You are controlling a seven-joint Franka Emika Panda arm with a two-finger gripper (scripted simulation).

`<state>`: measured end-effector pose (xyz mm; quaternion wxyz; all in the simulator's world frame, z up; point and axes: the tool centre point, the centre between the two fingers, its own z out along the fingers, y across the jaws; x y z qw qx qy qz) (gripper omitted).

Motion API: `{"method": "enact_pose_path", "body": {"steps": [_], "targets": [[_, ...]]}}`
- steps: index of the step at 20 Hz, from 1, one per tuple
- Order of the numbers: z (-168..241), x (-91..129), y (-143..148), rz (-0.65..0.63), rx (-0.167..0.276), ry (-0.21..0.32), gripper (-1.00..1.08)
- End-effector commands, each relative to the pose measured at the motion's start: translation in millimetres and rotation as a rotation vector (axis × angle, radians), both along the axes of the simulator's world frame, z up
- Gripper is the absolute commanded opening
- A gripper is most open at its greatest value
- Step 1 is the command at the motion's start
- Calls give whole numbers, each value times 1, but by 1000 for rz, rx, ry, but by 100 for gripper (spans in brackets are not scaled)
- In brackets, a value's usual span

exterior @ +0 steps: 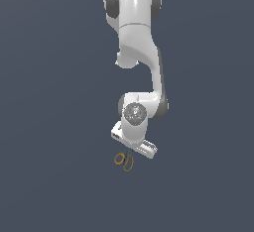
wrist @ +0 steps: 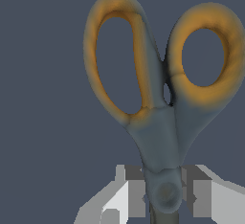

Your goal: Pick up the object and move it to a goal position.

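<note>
The Panda arm [exterior: 140, 52] is reaching down from the exterior view's top w/ its wrist bent over, prob. so the claw [exterior: 130, 150] is coming at the object from straight above. Everything is showing against one flat dark grey ground; no counter edge or corner is visible, so the place can't be given that way. The claw is sitting right over the scissors [exterior: 124, 160], whose orange-yellow rings are poking out just below the hand in the exterior view. In the wrist view the fingers [wrist: 131, 194] are flanking the scissors [wrist: 158, 122] at the pivot, touching or nearly so; I judge it's pinching them there, since the pivot is the narrow, stiff part. No goal marker is showing.
</note>
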<state>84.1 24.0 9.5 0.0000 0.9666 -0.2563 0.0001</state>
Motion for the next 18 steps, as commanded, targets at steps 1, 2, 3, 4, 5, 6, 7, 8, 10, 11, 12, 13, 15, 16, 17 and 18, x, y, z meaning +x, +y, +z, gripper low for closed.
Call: {"method": "enact_pose_path", "body": {"steps": [1, 2, 3, 4, 5, 6, 7, 8, 10, 11, 12, 13, 15, 16, 17, 18], "targets": [[-2, 0, 1, 1, 0, 0, -100], [0, 0, 0, 0, 0, 0, -100], [0, 0, 0, 0, 0, 0, -100], [0, 0, 1, 0, 0, 0, -100], [0, -1, 3, 0, 0, 0, -100], [1, -2, 5, 0, 0, 0, -100], [1, -3, 7, 0, 0, 0, -100], [2, -5, 11, 0, 0, 0, -100], [3, -9, 19, 0, 0, 0, -100], [4, -11, 25, 0, 0, 0, -100], [5, -14, 31, 0, 0, 0, -100], [6, -17, 38, 0, 0, 0, -100], [9, -25, 56, 1, 0, 0, -100], [11, -29, 64, 1, 0, 0, -100], [12, -33, 73, 1, 0, 0, -100], [14, -36, 82, 1, 0, 0, -100]]}}
